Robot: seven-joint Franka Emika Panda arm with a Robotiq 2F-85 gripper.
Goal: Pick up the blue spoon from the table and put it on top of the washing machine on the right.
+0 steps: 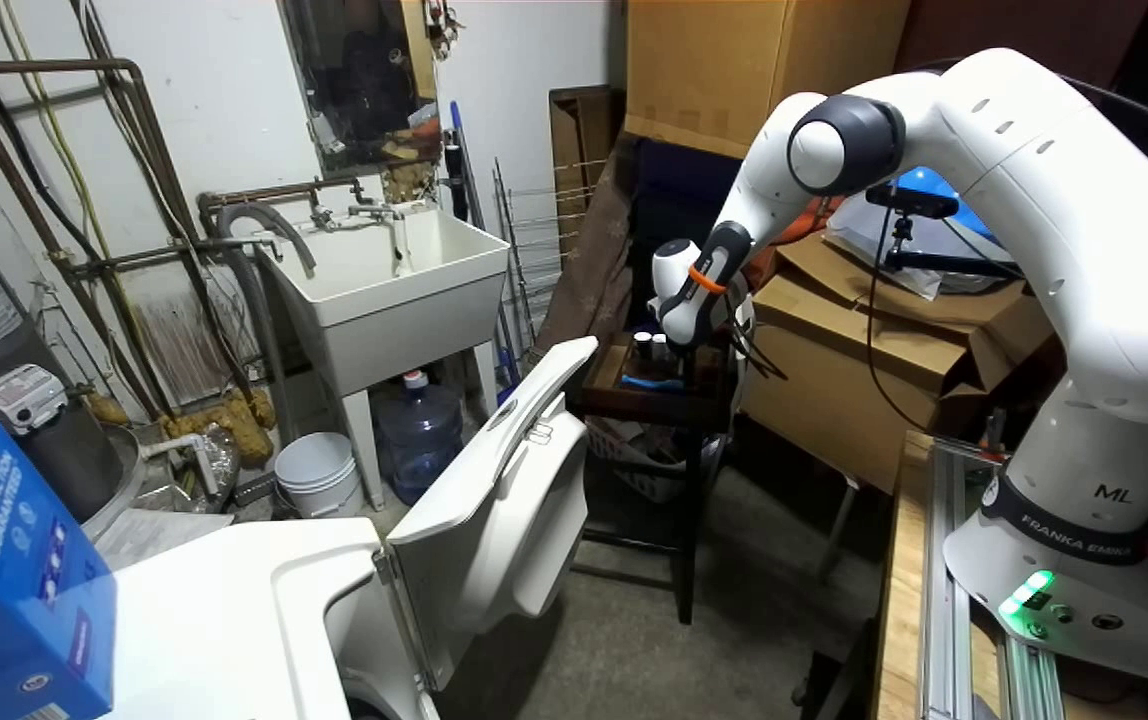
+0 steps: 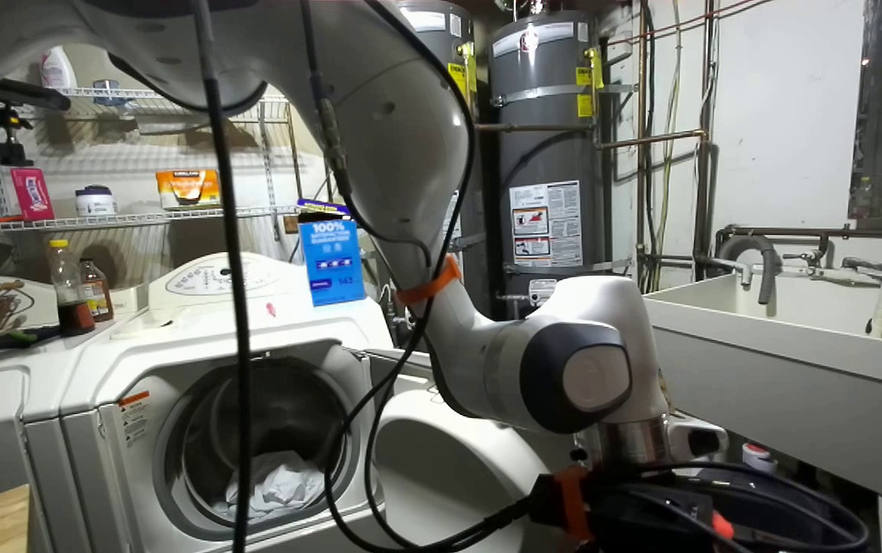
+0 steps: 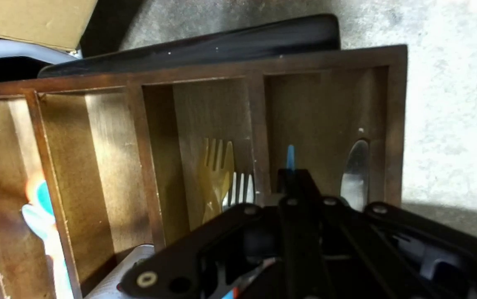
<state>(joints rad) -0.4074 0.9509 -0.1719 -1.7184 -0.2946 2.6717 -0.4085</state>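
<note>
The slim blue spoon (image 1: 650,382) is in the wooden tray on the small dark table (image 1: 689,570). In the wrist view its narrow tip (image 3: 290,154) sticks out between my fingertips; the rest is hidden under the gripper. My gripper (image 3: 294,176) points down over the tray's end compartment and looks shut on the spoon. It also shows, dark and small, in an exterior view (image 1: 686,366). I cannot tell whether the spoon is lifted. The white washing machine (image 1: 224,600) has its door open; its top also shows in an exterior view (image 2: 207,346).
The tray (image 3: 209,74) has several compartments, with a knife (image 3: 355,174), forks (image 3: 217,166) and a pale spoon (image 3: 51,236). A blue box (image 1: 24,570) stands on the washing machine. The open door (image 1: 494,500) juts between machine and table. A sink (image 1: 404,300) and cardboard boxes (image 1: 834,370) stand nearby.
</note>
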